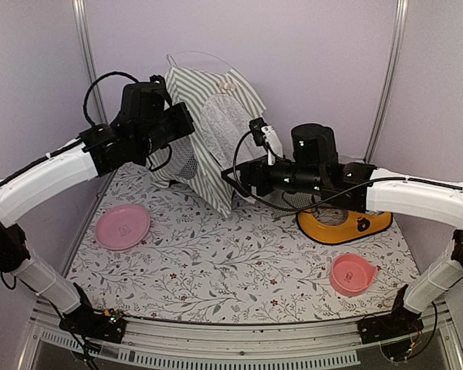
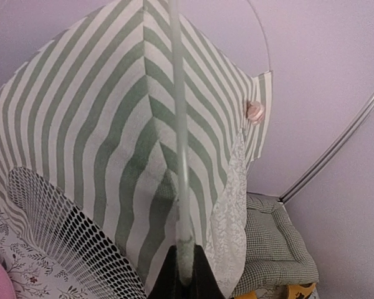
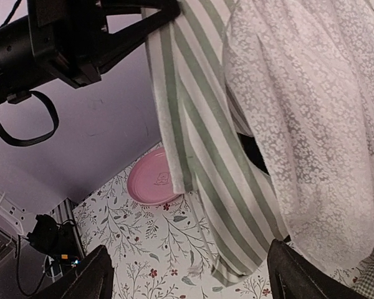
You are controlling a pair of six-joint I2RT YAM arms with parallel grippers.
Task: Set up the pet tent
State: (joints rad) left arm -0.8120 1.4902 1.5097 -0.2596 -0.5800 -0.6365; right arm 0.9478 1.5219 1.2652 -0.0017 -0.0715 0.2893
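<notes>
The pet tent [image 1: 216,127] stands tilted at the back middle, grey-green and white striped, with a white lace curtain [image 1: 228,127] on its front. My left gripper [image 1: 184,123] is at the tent's left side. In the left wrist view it [image 2: 184,268] is shut on a thin white pole [image 2: 179,124] that runs up over the striped fabric [image 2: 112,137]. My right gripper [image 1: 233,176] is open wide at the tent's lower front edge. In the right wrist view [image 3: 193,277] the striped fabric [image 3: 224,187] and lace [image 3: 305,124] hang between and above its fingers [image 3: 90,277], untouched.
A pink plate [image 1: 123,226] lies left on the flowered mat [image 1: 216,270]. A pink bowl [image 1: 353,274] and an orange feeder [image 1: 343,225] sit right. A green-checked cushion [image 2: 280,243] lies to the right of the tent. A white perforated panel [image 2: 68,230] shows at the tent's lower left.
</notes>
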